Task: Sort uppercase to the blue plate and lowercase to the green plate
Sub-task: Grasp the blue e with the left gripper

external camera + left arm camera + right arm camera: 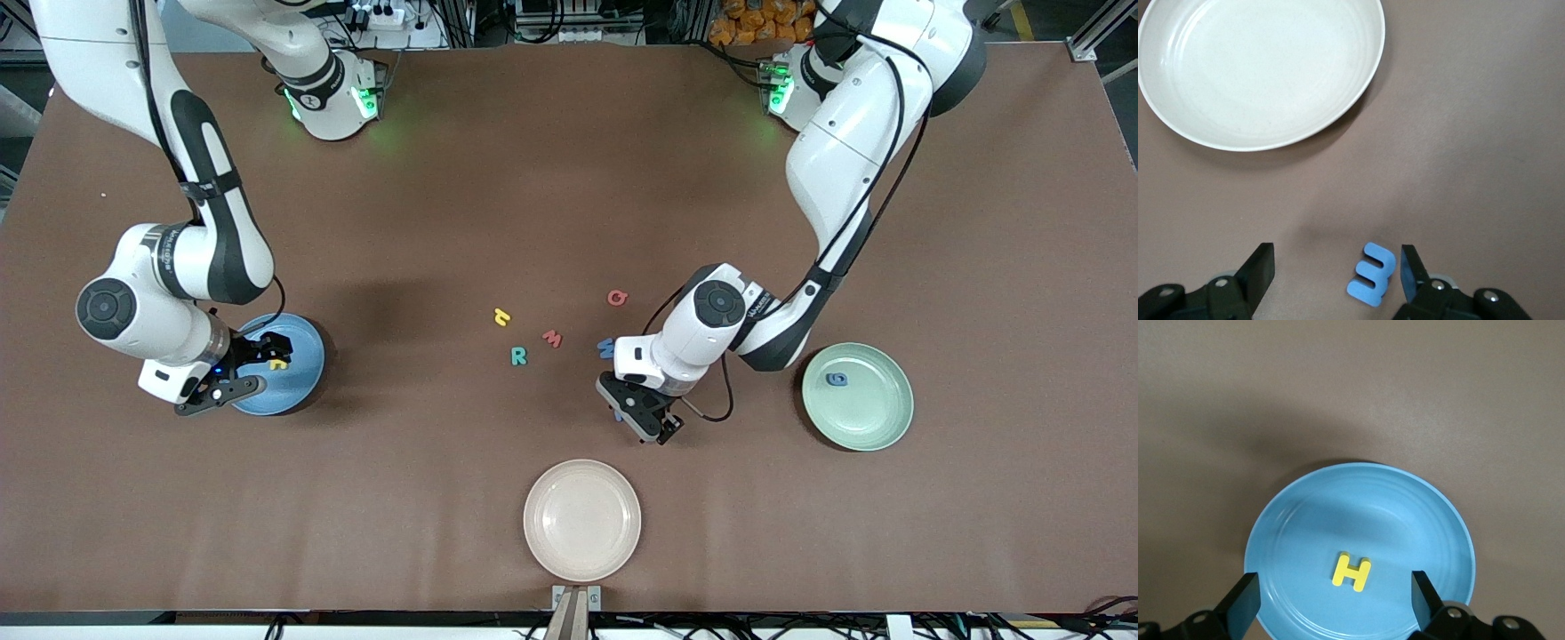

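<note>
The left gripper is being held low over the table with its fingers apart, one of them just beside a blue m that is lying flat on the brown table. No contact is seen yet; the fingers are being set astride the letter, likely for a pinch across its width. The cream plate is lying near, nearer to the front camera, and is not wanted for the sort.

The right gripper is being held over the blue plate, fingers apart and empty. A yellow H is resting flat in that plate, so that capital is judged delivered.

A blue g is lying in the green plate. Between the plates, a yellow hooked letter, red m, teal R, red G and blue W are waiting loose on the table.
</note>
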You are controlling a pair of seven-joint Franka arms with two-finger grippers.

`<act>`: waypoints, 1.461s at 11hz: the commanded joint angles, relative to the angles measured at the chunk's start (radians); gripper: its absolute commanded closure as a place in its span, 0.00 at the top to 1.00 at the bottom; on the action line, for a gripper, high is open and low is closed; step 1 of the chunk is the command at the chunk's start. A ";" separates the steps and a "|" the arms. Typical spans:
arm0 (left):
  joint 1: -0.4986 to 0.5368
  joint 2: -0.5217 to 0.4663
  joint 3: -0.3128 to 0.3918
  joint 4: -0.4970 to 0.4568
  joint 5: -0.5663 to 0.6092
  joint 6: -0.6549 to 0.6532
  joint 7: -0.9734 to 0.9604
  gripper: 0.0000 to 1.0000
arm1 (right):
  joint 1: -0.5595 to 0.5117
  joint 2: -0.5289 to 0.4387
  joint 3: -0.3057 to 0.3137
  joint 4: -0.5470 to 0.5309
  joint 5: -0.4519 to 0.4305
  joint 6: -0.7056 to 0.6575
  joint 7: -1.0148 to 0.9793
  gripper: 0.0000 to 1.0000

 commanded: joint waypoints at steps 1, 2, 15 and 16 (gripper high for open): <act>0.001 0.020 0.004 0.021 0.023 0.017 0.017 0.79 | 0.009 -0.019 0.002 -0.012 0.018 -0.002 0.023 1.00; 0.001 0.017 0.004 0.020 0.025 0.017 0.017 0.78 | 0.009 -0.017 0.002 -0.012 0.018 0.000 0.023 1.00; -0.020 0.015 0.004 -0.011 0.036 0.017 0.033 0.73 | 0.009 -0.014 0.002 -0.012 0.018 0.006 0.023 1.00; -0.024 0.017 0.004 -0.011 0.036 0.017 0.033 0.73 | 0.009 -0.014 0.002 -0.010 0.018 0.006 0.023 1.00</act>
